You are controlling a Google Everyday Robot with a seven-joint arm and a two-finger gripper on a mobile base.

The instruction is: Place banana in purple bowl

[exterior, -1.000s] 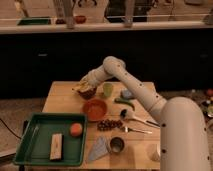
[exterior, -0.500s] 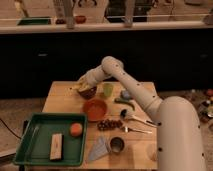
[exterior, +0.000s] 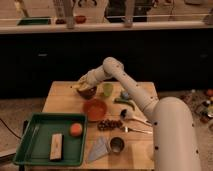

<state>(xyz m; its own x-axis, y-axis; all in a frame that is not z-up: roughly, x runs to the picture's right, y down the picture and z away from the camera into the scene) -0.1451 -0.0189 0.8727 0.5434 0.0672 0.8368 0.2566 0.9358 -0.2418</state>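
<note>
The banana (exterior: pixel 81 82) is pale yellow and curved, and it sits in my gripper (exterior: pixel 83 84) at the far left of the table. My gripper is shut on it and holds it just above the left rim of the purple bowl (exterior: pixel 88 92). The bowl is small, dark and round, and stands on the wooden table (exterior: pixel 62 100) behind the orange bowl (exterior: pixel 95 109). My arm reaches in from the lower right and hides part of the table's right side.
A yellow-green cup (exterior: pixel 107 89) stands right of the purple bowl. A dark green vegetable (exterior: pixel 124 103), a dark cluster (exterior: pixel 109 124), utensils (exterior: pixel 134 119), a metal cup (exterior: pixel 116 145) and a grey cloth (exterior: pixel 99 147) lie nearby. A green tray (exterior: pixel 35 150) at front left holds an orange fruit (exterior: pixel 75 129) and a bar (exterior: pixel 56 145).
My gripper with the banana has shifted slightly over the purple bowl. Everything else has stayed in place.
</note>
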